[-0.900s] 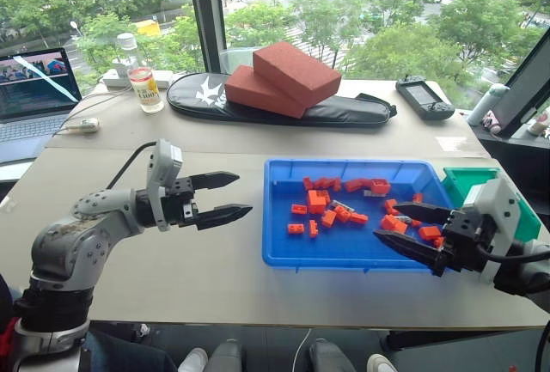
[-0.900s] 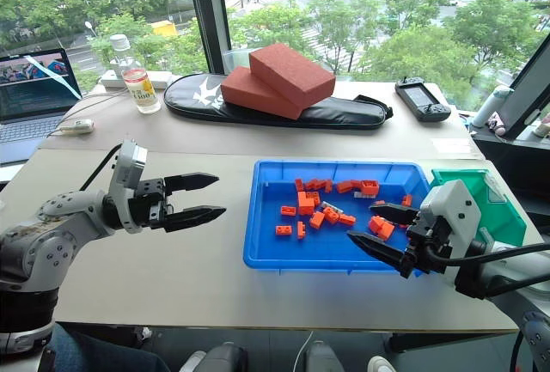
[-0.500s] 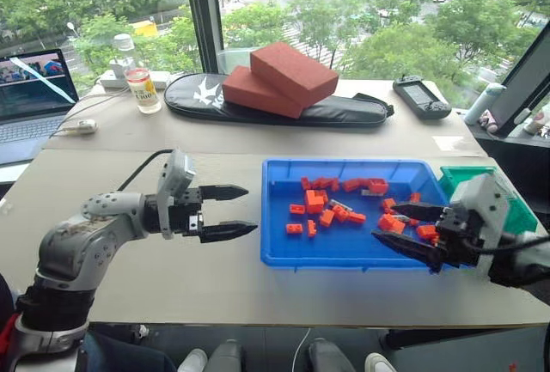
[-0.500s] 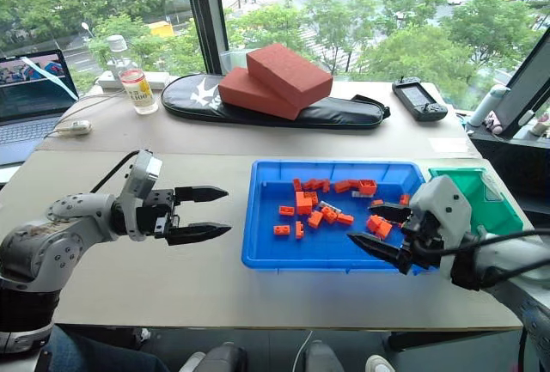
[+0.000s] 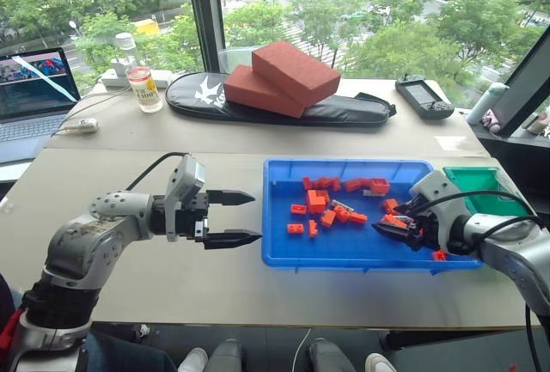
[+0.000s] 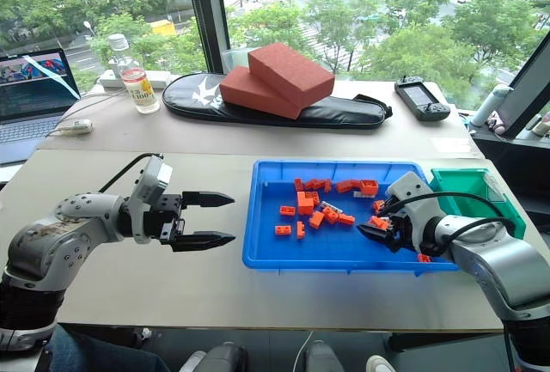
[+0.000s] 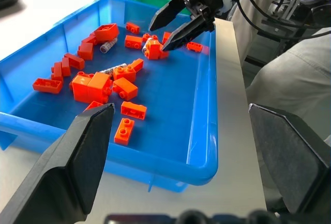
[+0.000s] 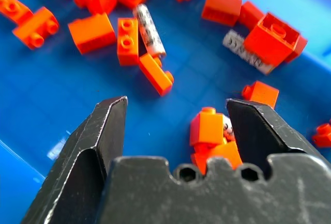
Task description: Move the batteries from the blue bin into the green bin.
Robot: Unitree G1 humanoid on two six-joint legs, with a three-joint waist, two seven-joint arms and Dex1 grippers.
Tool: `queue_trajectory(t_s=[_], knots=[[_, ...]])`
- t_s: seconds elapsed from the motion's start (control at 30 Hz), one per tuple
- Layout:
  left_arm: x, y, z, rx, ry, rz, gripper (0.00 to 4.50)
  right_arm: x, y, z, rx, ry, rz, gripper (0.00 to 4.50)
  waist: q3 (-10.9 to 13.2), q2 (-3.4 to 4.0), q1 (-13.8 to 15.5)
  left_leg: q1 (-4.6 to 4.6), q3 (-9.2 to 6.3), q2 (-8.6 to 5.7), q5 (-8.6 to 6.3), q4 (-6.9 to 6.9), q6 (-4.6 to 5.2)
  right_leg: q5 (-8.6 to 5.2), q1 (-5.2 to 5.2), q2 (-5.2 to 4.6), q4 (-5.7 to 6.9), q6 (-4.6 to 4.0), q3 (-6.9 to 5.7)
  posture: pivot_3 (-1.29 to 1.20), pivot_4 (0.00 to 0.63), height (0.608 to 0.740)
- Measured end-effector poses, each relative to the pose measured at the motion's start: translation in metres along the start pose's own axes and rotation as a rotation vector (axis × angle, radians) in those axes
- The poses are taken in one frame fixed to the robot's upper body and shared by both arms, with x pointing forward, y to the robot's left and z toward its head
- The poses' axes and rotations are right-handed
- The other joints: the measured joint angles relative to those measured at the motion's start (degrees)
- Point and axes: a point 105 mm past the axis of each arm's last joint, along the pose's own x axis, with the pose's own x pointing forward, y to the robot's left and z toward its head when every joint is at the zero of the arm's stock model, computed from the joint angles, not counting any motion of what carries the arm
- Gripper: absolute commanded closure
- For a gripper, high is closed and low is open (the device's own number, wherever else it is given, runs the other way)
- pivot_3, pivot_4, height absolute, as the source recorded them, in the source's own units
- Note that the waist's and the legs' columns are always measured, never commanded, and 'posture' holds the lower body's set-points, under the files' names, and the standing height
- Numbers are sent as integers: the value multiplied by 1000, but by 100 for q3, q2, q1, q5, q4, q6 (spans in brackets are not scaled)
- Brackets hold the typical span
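**Operator:** Right wrist view first. My right gripper hangs low inside the large shallow bright blue plastic tray, its two black fingers spread wide with nothing between them but bare floor and a small clump of orange plastic blocks. A slim grey-silver cylinder battery lies beyond the fingertips, touching two orange blocks. A second battery lies farther off beside a bigger block. Something pale peeks from the near clump; I cannot tell what it is.

**Observer:** What does the head camera add?

**Operator:** In the left eye view the right gripper sits over the tray's right end, near the small teal-green plastic bin with sloping walls, which stands against the tray's right side. My left gripper hovers over the bare tabletop just left of the tray, fingers apart and empty, pointing towards it. The left wrist view shows both batteries amid the blocks, between that gripper and the right one.
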Motion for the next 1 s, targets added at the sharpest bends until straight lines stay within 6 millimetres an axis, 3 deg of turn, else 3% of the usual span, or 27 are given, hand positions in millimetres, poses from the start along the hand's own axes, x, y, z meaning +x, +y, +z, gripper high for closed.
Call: queue_trajectory(t_s=[0.1, 0.2, 0.43, 0.67, 0.8, 0.9, 1.0], knots=[[0, 1, 0, 0, -1, 6, 0, 1, -6, 2, -8, 3, -24, 917, 0, 0, 0, 0, 0, 0, 0, 0, 0, 0, 1, -1, 0, 0, 0, 0, 150, 740], [0, 2, 0, 1, -1, 14, 0, 3, -9, 4, -12, 2, -33, 1576, 0, 0, 4, 0, -1, 0, 0, 0, 0, 0, 1, 0, 0, 0, 0, 0, 150, 740], [0, 2, -1, -4, -2, 25, 0, 10, -8, -6, -12, 41, -29, 4003, 0, 0, 0, 0, 0, -1, 0, 0, 0, 0, 1, -1, 0, 0, 0, 0, 150, 740], [0, 2, -2, -11, -4, 27, 0, 7, -1, 4, -10, -9, -1, 4067, 1, 2, -7, 1, 0, 1, 0, 0, 0, 0, 0, 1, 3, 0, 0, 0, 150, 740], [-1, 2, -2, -12, -6, 30, 0, -26, -6, 23, -29, -69, -11, 4067, 4, 6, 21, -1, -2, -1, -1, 0, 1, 0, 3, -2, 0, 0, 0, 0, 150, 740], [-2, 1, -3, -13, -6, 35, 0, -54, -8, 3, -41, 38, -15, 4067, 4, 6, 47, -1, -3, -1, -4, 0, 7, 0, 6, -2, -4, 0, -3, 0, 150, 740], [-2, 1, -3, -15, -6, 38, 0, -61, -2, -22, -3, 136, 11, 4067, 3, 6, 7, 3, 7, 2, -4, 0, 7, 0, 4, 1, -2, 0, 4, 0, 150, 740]])
